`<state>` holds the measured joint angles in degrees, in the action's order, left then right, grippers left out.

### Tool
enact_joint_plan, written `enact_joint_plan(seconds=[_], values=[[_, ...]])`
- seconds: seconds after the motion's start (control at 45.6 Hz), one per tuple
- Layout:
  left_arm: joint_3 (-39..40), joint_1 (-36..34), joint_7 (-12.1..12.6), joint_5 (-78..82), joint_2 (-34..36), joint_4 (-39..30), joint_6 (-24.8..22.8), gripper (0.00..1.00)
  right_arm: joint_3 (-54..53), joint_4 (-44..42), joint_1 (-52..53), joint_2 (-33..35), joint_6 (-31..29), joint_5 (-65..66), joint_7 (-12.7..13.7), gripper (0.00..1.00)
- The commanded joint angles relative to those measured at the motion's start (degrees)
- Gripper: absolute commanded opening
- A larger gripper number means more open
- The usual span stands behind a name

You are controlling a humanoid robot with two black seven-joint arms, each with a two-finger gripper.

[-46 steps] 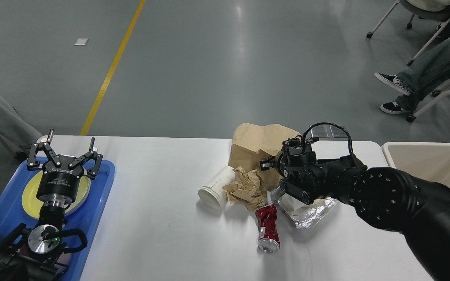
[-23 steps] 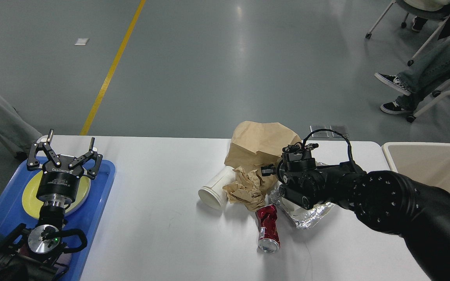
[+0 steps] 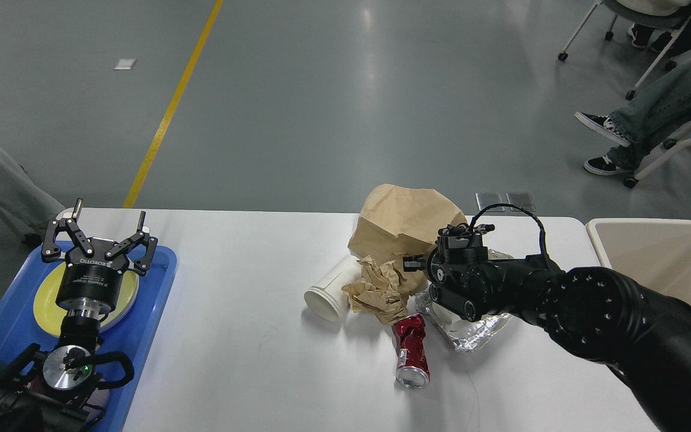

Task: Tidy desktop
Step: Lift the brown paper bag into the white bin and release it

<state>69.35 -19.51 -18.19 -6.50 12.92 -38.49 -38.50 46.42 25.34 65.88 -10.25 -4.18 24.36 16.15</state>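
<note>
White counter (image 3: 249, 360) fills the lower view, blue tray (image 3: 153, 312) at its left end, beige bin (image 3: 657, 252) just off its right end. My left claw (image 3: 101, 239) hovers over the yellow plate (image 3: 48, 300) on the tray, fingers spread, nothing in them. My right claw (image 3: 412, 262) is pressed into the brown paper bag (image 3: 402, 219); seen end-on, can't tell its state. Around it: tipped white cup (image 3: 330, 289), crumpled brown paper (image 3: 378, 287), crushed red can (image 3: 411, 351), foil wrapper (image 3: 471, 329), all bunched together.
</note>
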Motion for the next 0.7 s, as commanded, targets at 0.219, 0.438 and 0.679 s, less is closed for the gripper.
enact_joint_plan(seconds=[0.219, 0.438, 0.679], values=[[0.00, 0.00, 0.00, 0.00, 0.00, -0.01, 0.00, 0.96, -2.92, 13.06, 11.98, 8.31, -2.49, -2.38, 0.02, 0.00], [0.00, 0.00, 0.00, 0.00, 0.00, -0.01, 0.00, 0.96, -1.07, 24.05, 27.62, 18.15, -14.70, -9.68, 0.02, 0.00], [0.09, 0.09, 0.00, 0.00, 0.00, -0.01, 0.00, 0.96, 9.82, 38.90, 49.68, 25.80, -29.90, -14.15, -0.59, 0.00]])
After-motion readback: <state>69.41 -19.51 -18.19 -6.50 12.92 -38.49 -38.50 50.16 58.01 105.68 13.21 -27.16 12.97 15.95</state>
